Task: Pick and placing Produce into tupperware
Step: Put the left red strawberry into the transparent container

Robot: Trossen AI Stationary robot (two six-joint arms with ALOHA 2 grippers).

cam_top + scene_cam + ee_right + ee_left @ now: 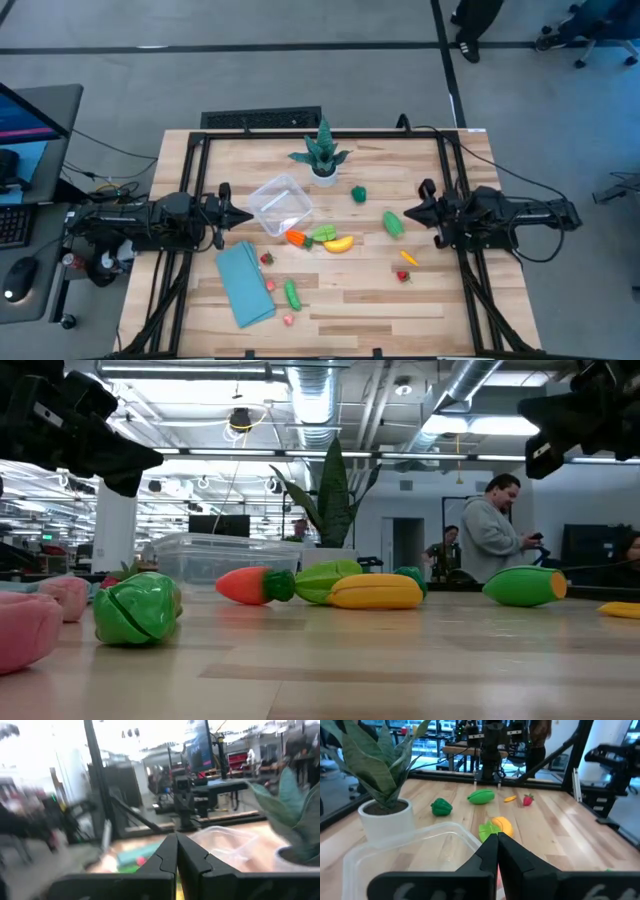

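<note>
- The left pincer [243, 216] is pressed together and holds nothing; it is parked at the left edge of the desk [440, 300], just beside the tupperware [280, 204]. The right pincer [412, 214] is also pressed together and empty, at the right edge of the desk.
- The tupperware stands on the desk left of centre, and no produce is seen inside it, so the task is judged to be not yet begun.
- The carrot [295, 238], the green piece [324, 233] and the banana [340, 243] lie touching each other. If one is pinched, a neighbour could be pushed away or caught together with it.
- The pieces are small, rounded and smooth, so a piece may slip out or roll over the desk if the fingers close off its middle.
- The tupperware looks light. It could be shifted by the left pincer, which is very near its wall, and a drop could then miss it.
- The plant [323, 155] stands just behind the tupperware; its leaves could be struck by an arm passing there.
- The small red pieces near the cloth [245, 284] are hard to make out; probably they are the hardest to grip.
</note>
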